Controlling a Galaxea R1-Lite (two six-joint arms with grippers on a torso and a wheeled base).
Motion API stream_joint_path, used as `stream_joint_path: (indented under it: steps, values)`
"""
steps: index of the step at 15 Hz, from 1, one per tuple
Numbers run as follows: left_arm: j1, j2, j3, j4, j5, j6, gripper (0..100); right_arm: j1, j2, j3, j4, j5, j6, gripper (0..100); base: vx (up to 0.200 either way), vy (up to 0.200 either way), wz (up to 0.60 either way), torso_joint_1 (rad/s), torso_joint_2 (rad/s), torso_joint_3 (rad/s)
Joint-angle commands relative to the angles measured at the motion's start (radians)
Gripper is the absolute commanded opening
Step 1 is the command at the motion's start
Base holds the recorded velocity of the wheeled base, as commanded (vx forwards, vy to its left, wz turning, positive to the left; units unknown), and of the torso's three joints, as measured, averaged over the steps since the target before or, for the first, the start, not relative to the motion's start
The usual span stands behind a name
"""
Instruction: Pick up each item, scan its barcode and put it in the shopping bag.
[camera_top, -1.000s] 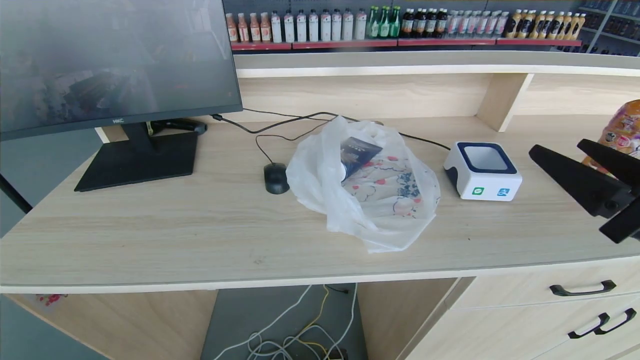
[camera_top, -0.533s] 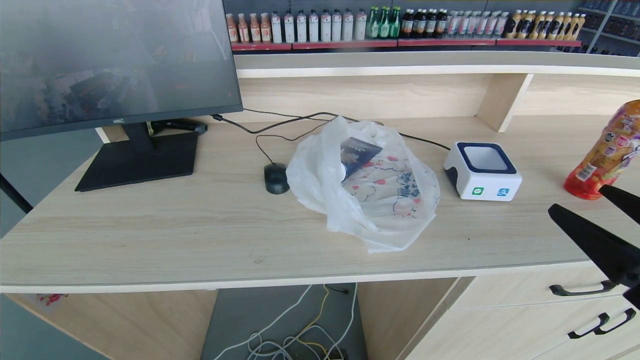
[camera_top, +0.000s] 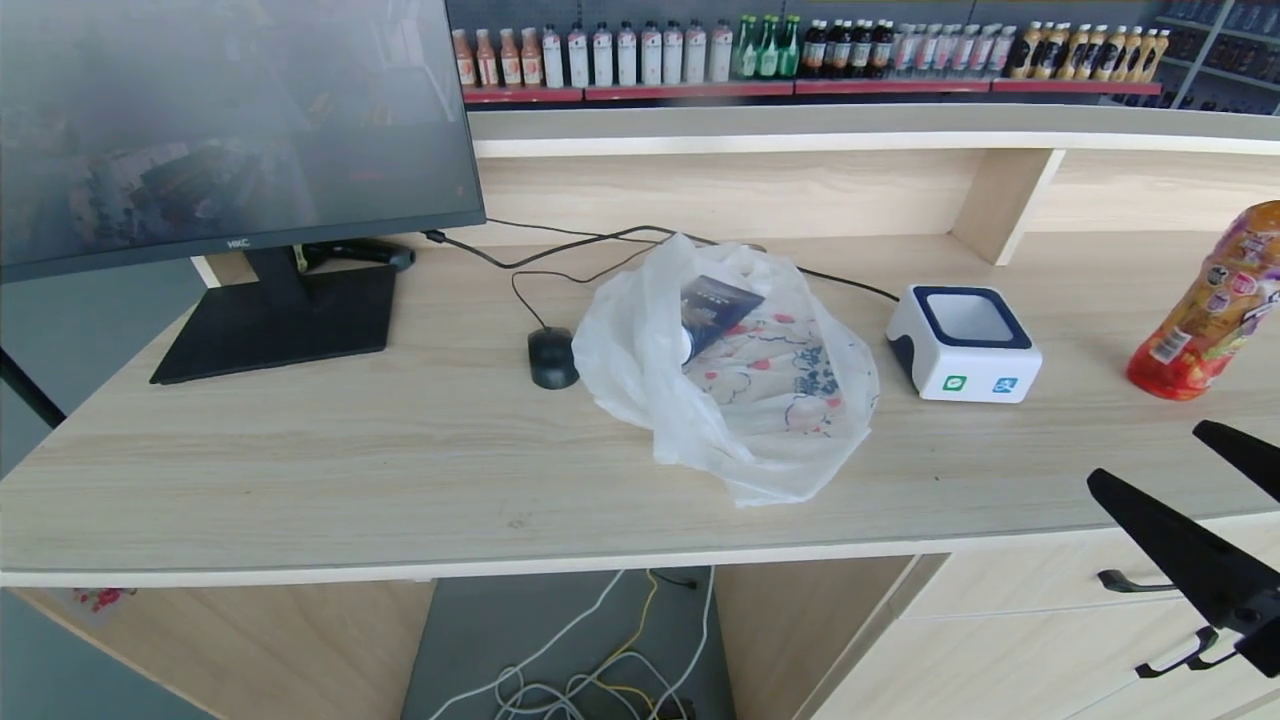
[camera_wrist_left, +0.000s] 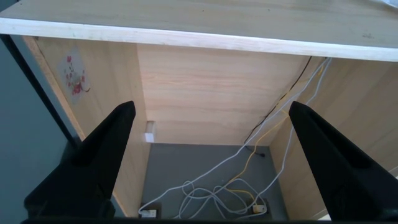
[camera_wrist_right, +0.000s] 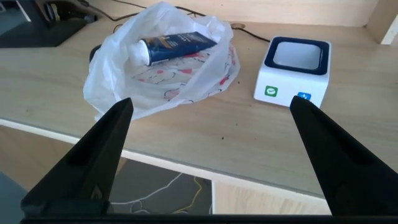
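Pulling back and down from the orange drink bottle (camera_top: 1205, 305), our right gripper (camera_top: 1145, 455) gapes wide, empty; the bottle stands on the counter beyond the scanner (camera_top: 963, 342), not yet picked.

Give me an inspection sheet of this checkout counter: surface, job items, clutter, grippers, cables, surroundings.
Surface: pale wood-grain counter.
Job's things: white shopping bag lies open mid-counter, a dark tube inside; scanner to its right; orange bottle upright at far right, not bagged.
Clutter: monitor and mouse, left of the bag.
Grippers: left gripper open, below the counter's front edge; right gripper open, empty, at the front right edge.
Cables: black cables behind the bag; loose wires on the floor underneath.
Surroundings: shelves of bottled drinks behind; drawers lower right.
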Motion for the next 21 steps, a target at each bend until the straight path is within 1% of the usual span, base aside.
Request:
stream_joint_path:
  steps: [1, 2, 4, 12, 21]
  values:
    - [0.0, 0.0, 0.0, 0.001, 0.0, -0.001, 100, -0.005, 0.002, 0.007, 0.0, 0.0, 0.0, 100, 0.0, -0.2, 0.0, -0.007, 0.0, -0.002]
    - [0.0, 0.0, 0.0, 0.001, 0.002, 0.0, 100, -0.013, 0.002, 0.008, 0.0, 0.0, 0.0, 100, 0.0, -0.2, 0.0, -0.007, 0.0, 0.012]
    - [0.0, 0.0, 0.0, 0.001, 0.0, 0.0, 100, -0.057, 0.006, 0.004, 0.001, 0.0, 0.002, 100, 0.0, -0.2, 0.0, 0.01, 0.0, 0.007]
    - [0.0, 0.0, 0.0, 0.001, 0.0, 0.0, 100, -0.06, 0.042, 0.004, 0.004, 0.0, 0.008, 100, 0.0, -0.2, 0.0, 0.002, 0.0, 0.002]
    - [0.0, 0.0, 0.0, 0.001, 0.0, -0.001, 100, -0.068, 0.038, 0.002, 0.004, 0.001, 0.012, 100, 0.0, 0.0, 0.0, 0.0, 0.0, 0.0]
